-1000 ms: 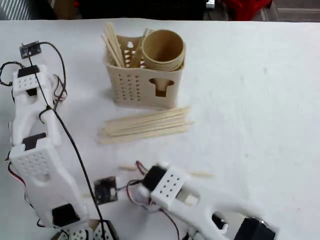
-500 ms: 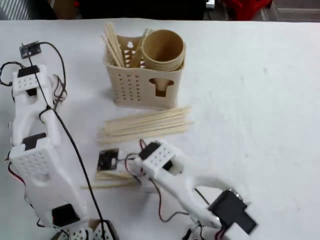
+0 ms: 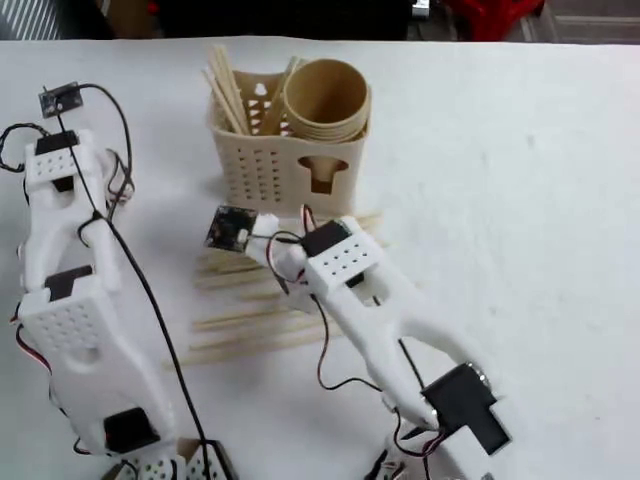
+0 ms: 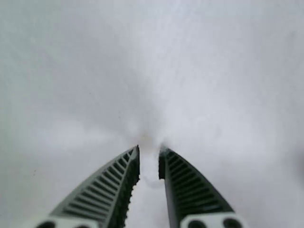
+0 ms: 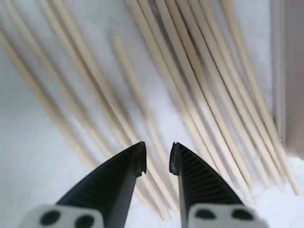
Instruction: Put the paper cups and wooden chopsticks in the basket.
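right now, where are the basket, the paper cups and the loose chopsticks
basket (image 3: 285, 185): high view, front perforated wall
paper cups (image 3: 326, 98): high view, inside of the top cup
loose chopsticks (image 5: 204, 85): right wrist view, middle of the bundle

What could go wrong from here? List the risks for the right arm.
1. The right tool is barely open over loose chopsticks fanned out on the table. It may catch just one and scatter the rest.
2. Those chopsticks lie close to the basket. The arm could bump it and tip the paper cups inside.
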`<state>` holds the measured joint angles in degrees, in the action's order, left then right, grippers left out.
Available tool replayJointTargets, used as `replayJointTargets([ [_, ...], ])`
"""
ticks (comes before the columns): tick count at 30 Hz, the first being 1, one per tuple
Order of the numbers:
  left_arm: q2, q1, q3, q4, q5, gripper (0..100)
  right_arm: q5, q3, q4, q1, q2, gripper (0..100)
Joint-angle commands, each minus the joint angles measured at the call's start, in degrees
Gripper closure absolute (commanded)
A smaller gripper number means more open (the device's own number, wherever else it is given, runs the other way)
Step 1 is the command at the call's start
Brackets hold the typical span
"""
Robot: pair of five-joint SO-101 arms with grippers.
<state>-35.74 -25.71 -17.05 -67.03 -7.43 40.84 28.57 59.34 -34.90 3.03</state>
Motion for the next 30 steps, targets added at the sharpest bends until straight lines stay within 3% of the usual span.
replayJointTargets([
  [1,5.1,1.3,-4.4,-4.7,6.1,91,-6.8,-2.5,0.3,4.9,8.1,89.9],
  [10,33.3,8.0,-6.3,-22.2,23.7,91,-11.1,16.9,4.3,19.5,45.1,90.0],
  [14,44.5,15.6,1.0,-29.2,32.4,91,-10.6,27.3,4.4,30.0,54.6,90.1],
  [19,56.1,28.4,16.9,-31.7,39.6,91,-4.0,36.7,4.0,38.3,56.3,90.1],
  [22,61.8,38.5,30.0,-29.3,42.2,91,-3.6,41.2,4.0,40.0,56.4,90.1],
  [25,63.5,46.3,42.7,-21.1,42.6,91,-4.1,45.4,2.1,40.3,56.7,90.1],
  [30,57.4,50.0,52.9,-5.6,42.8,85,-4.1,51.1,-3.7,42.8,56.6,90.1],
])
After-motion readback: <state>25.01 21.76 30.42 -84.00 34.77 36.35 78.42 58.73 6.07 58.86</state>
